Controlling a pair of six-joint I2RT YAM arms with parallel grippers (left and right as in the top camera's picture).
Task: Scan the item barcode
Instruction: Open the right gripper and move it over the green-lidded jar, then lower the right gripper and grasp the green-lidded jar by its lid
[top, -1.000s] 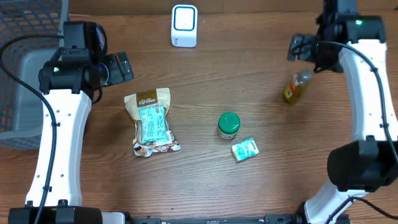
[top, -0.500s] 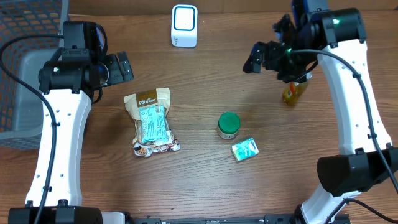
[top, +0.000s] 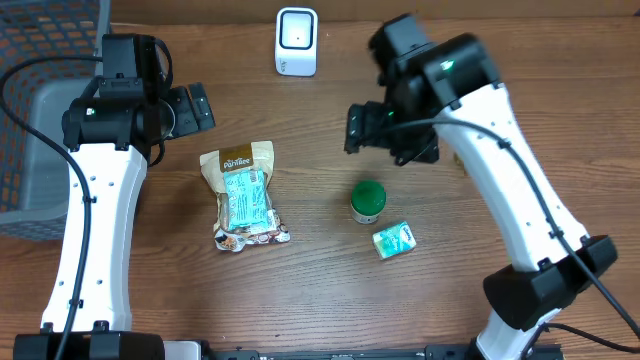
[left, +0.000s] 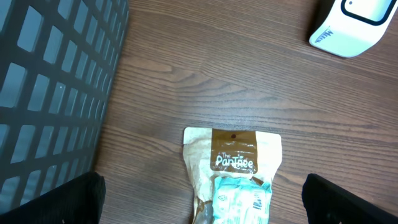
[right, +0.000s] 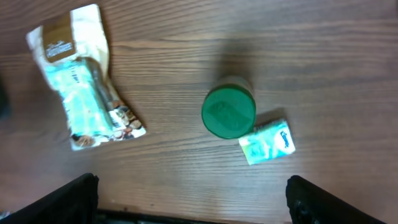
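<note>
Overhead, my right arm hides part of the worktop (top: 300, 290), and my right gripper (top: 358, 128) shows only as a dark block, its jaws unreadable from there. In the right wrist view its fingers (right: 62, 199) enter only at the bottom corners, set wide apart with nothing between them: open and empty. My left gripper (top: 197, 106) is the same, spread wide and holding nothing, its fingers cut off at the lower corners of its own view.

The jar (right: 228, 112) stands upright in the middle of the right wrist view, ahead of the fingertips and clear of them. Only its green lid faces up, so any label is hidden. Just beside it lies a small packet (right: 267, 141), pale green and white, its print too blurred to read. Whether the two touch I cannot tell.

The pouch (left: 233, 165) lies flat below my left gripper, untouched, its lower end cut off in that view. Its brown header reads "The Pantree". I can make out a barcode on its blue label.

The white scanner (top: 296, 41) stands at the far edge, well apart from both grippers. A dark mesh basket (left: 56, 81) sits at the left, partly out of frame.
</note>
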